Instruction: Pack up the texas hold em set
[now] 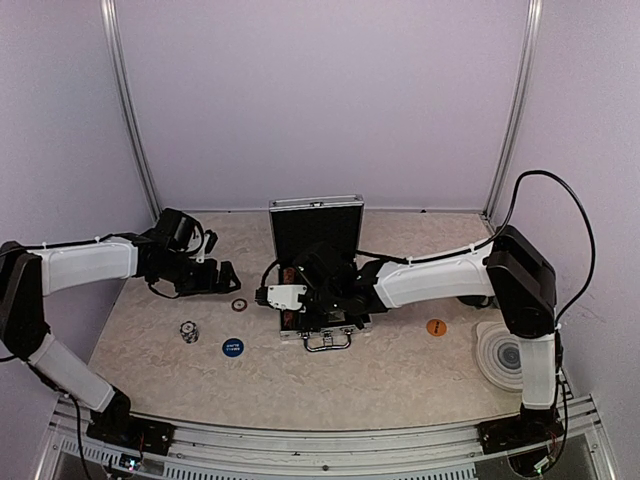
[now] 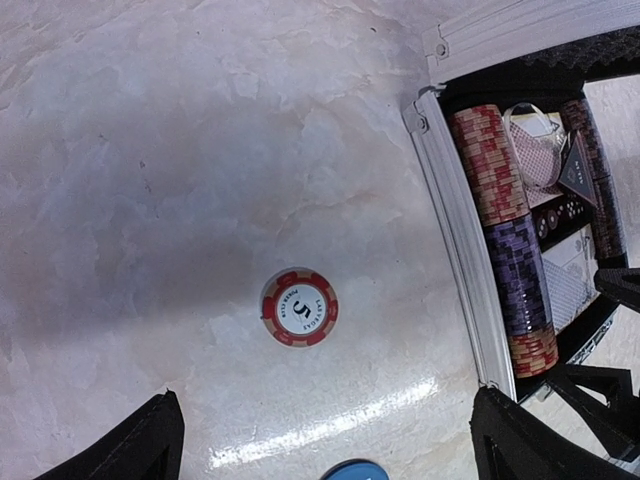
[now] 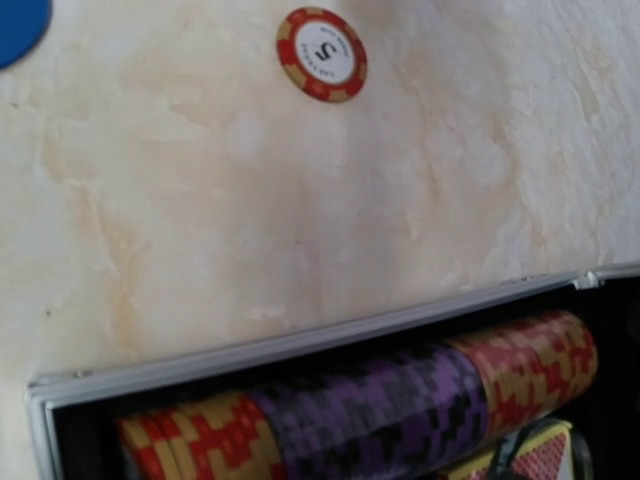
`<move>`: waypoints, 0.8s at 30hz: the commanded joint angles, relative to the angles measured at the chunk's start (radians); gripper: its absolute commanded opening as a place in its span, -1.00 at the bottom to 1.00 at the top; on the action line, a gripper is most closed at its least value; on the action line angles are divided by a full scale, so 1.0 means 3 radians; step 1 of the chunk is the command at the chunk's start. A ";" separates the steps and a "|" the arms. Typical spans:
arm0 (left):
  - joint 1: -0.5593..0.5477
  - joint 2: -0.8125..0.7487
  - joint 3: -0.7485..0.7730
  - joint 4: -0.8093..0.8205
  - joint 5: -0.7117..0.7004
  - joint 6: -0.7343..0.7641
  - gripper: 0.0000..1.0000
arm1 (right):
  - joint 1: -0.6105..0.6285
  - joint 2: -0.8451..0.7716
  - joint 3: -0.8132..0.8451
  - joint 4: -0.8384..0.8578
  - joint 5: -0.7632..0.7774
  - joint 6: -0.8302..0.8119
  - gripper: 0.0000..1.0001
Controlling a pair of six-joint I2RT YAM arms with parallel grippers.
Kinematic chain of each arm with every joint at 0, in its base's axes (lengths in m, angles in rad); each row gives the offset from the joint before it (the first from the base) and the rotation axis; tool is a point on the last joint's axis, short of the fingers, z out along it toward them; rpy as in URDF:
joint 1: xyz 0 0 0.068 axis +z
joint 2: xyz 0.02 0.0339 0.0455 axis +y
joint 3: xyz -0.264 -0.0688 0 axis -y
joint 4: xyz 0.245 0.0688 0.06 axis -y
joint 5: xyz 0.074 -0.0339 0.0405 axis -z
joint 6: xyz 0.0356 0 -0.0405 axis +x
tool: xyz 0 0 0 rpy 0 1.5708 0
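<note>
Across the top view, the marbled table (image 1: 400, 375). From the lower right corner, rising to a high elbow at the right edge, then stretched leftward to mid-frame: the right arm, ending in the right gripper (image 1: 285, 297) above the left rim of the case. Jaws there apart or together: impossible to tell from any view.

From the lower left corner, folded back at the left edge, then stretched rightward: the left arm, with the left gripper (image 1: 225, 277) low over the table, left of the case and apart from it. Jaws wide apart and gripping nothing, shown by the left wrist view alone, black fingers (image 2: 135, 450) in its bottom corners.

At centre, the silver case (image 1: 316, 232), open, lid upright.

Clearest in the wrist views: chip rows (image 3: 400, 400), red and purple, lying inside along the rim.

Below and left of the case from above, a blue button (image 1: 232, 347); right of it, an orange button (image 1: 436, 327), seen from above only.

Flat on the table beside the case, a red chip (image 2: 299, 307).
</note>
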 commanded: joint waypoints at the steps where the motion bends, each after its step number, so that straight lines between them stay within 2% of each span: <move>1: 0.0001 0.0072 -0.0026 0.0024 0.0058 0.0046 0.98 | 0.0024 -0.0107 0.0011 -0.0028 -0.0094 0.0120 0.50; 9: -0.0051 0.0200 0.0007 -0.0046 -0.0062 0.0073 0.98 | 0.0015 -0.0482 -0.0130 -0.0026 -0.0165 0.0457 0.74; 18: -0.0197 0.0399 0.0168 -0.0229 -0.0441 0.0144 0.98 | -0.0047 -0.1038 -0.0552 0.0099 -0.0236 0.1005 0.81; 24: -0.0377 0.0598 0.0370 -0.0495 -0.0767 0.0218 0.96 | -0.0055 -0.1292 -0.0820 0.0053 -0.0102 0.1221 0.81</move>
